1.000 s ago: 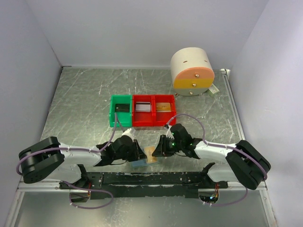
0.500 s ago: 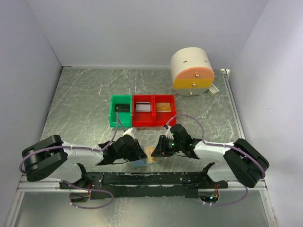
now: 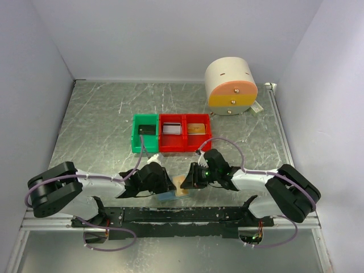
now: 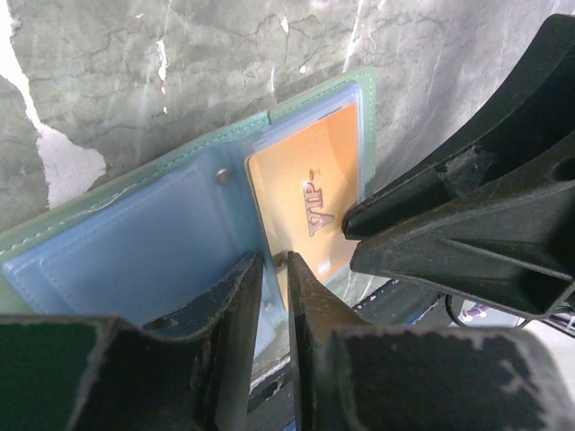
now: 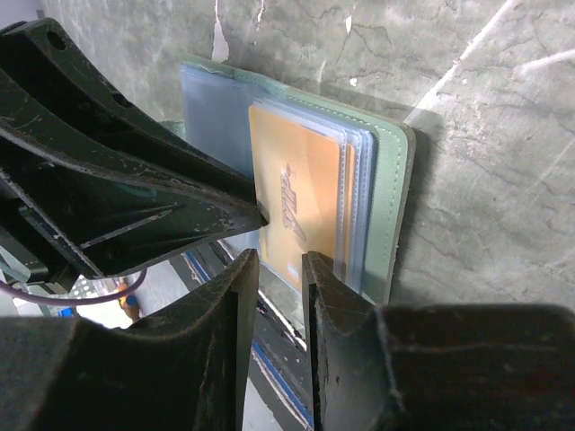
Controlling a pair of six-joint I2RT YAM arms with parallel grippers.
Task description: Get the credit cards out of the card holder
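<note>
Marbled grey table (image 3: 102,125), white walls (image 3: 170,40) around. Left gripper (image 4: 275,262) nearly together, at the middle of the open pale blue card holder (image 4: 135,251). Right gripper (image 5: 280,259) nearly together, nipping the edge of the orange credit card (image 5: 292,193), which sits in its pocket.

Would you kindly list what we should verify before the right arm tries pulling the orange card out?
1. Card holder lying open on the table: ok.
2. Orange card in its pocket, near edge reachable: ok.
3. Left end effector at the holder's middle: ok.
4. Left clamp firm: cannot tell.
5. Right end effector astride the card's near edge: ok.
6. Right gripping the card alone, not the sleeve: cannot tell.
</note>
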